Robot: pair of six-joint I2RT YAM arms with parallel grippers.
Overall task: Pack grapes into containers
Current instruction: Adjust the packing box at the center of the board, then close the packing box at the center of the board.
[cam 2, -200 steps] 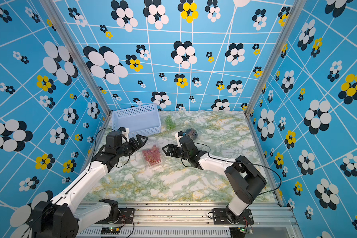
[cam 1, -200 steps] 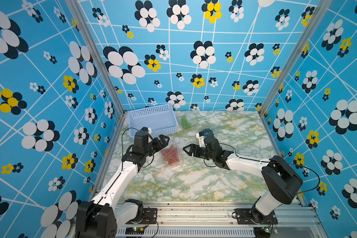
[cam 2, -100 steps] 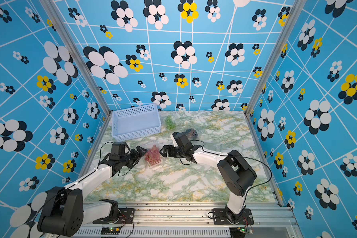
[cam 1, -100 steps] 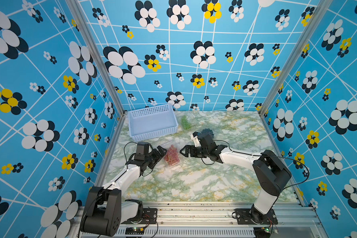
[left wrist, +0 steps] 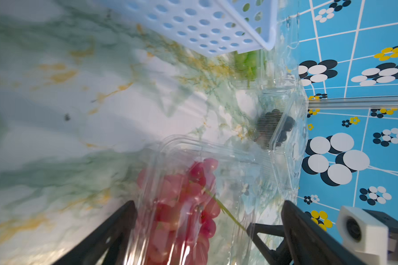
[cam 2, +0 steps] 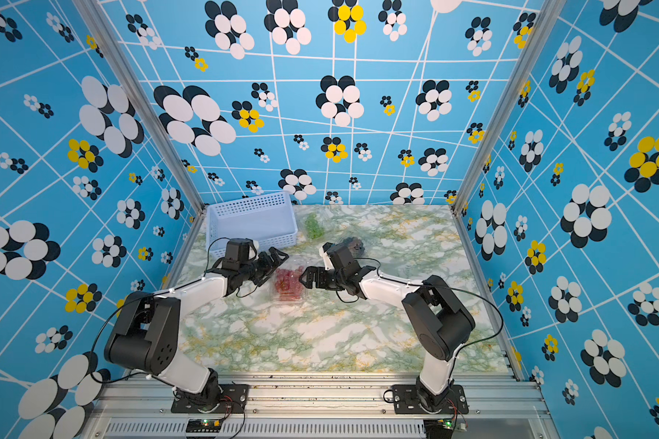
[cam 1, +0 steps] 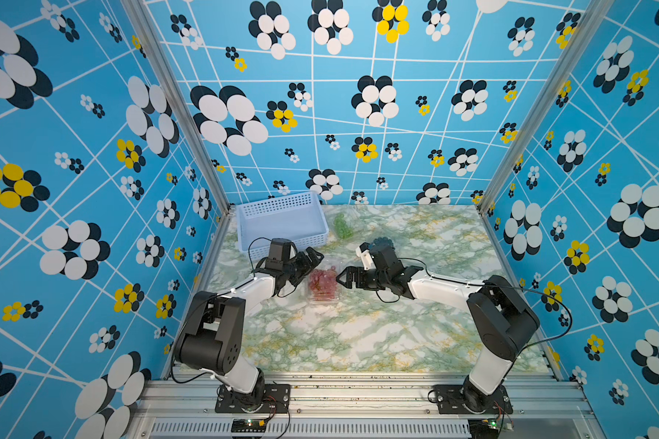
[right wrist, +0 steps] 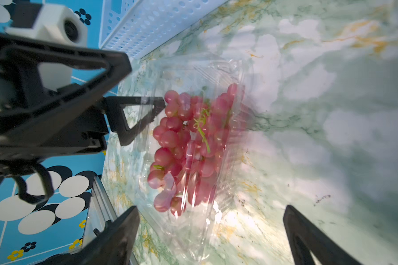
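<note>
Red grapes between left gripper, right gripper; arms stretched low.

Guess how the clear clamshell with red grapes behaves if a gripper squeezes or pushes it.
The clamshell looks thin-walled and glossy, so probably flexes and slips under a squeeze. With red grapes filling it, likely bottom-heavy; should slide on the smooth table rather than tip.

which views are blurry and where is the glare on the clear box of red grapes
Left wrist view: the table is soft and the red grapes smeared behind the clear container. Right wrist view: grapes sharper, white glare streaks across the plastic. Both top views: crisp, but the container barely shows.
</note>
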